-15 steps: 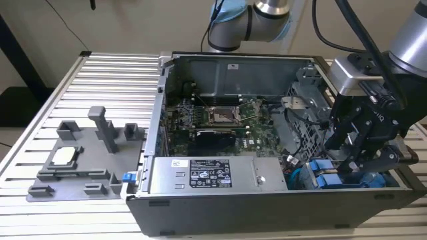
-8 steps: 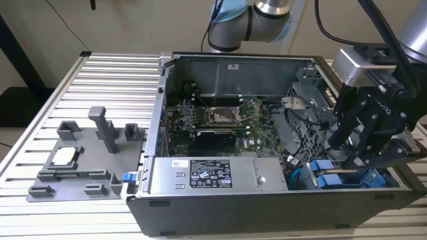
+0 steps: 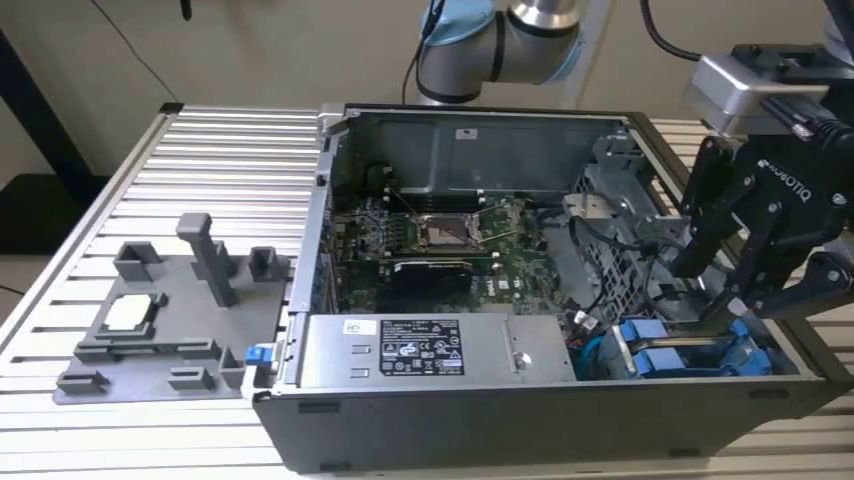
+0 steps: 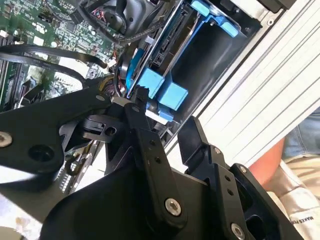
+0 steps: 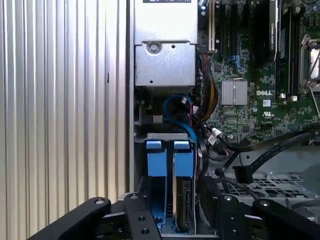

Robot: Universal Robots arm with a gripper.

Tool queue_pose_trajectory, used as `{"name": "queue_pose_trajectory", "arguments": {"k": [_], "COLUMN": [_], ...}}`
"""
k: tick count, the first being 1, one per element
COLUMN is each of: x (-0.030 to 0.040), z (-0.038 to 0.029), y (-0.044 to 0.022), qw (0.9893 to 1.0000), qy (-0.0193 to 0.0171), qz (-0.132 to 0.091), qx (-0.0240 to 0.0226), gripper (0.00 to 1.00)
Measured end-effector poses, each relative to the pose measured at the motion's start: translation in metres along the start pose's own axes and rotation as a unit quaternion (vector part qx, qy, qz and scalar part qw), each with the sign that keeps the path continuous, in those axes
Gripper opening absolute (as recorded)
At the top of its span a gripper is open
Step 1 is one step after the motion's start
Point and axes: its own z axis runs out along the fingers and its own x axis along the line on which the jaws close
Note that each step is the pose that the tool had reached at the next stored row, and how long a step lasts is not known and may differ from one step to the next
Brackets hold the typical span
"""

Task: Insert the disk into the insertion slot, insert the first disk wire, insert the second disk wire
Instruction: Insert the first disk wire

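Black end effector (image 5: 180,212) splayed over disk (image 5: 183,167)

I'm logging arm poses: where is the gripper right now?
In the exterior view the gripper hangs open over that view's right end of the computer case, just above the two blue drive carriers.

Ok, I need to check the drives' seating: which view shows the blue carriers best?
The first wrist view: both blue carriers stand side by side, seen squarely. The second wrist view shows them obliquely; the exterior view, just their tabs near the end effector.
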Motion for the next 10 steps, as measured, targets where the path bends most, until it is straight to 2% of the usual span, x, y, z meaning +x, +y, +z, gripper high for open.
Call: {"name": "queue_pose_trajectory", "arguments": {"k": [4, 6, 8, 10], "x": [0.0, -0.0002, -0.0002, -0.0001], "z": [-0.0022, -0.0023, -0.0023, -0.0022], "y": [0.0001, 0.0001, 0.0001, 0.0001], "qw": [1.0, 1.0, 1.0, 0.9998], "qy": [0.0009, 0.001, 0.001, -0.0001], "qz": [0.0, 0.0, -0.002, -0.003], "qx": [0.0001, 0.0022, 0.0082, 0.0175], "gripper": [0.53, 0.53, 0.53, 0.53]}}
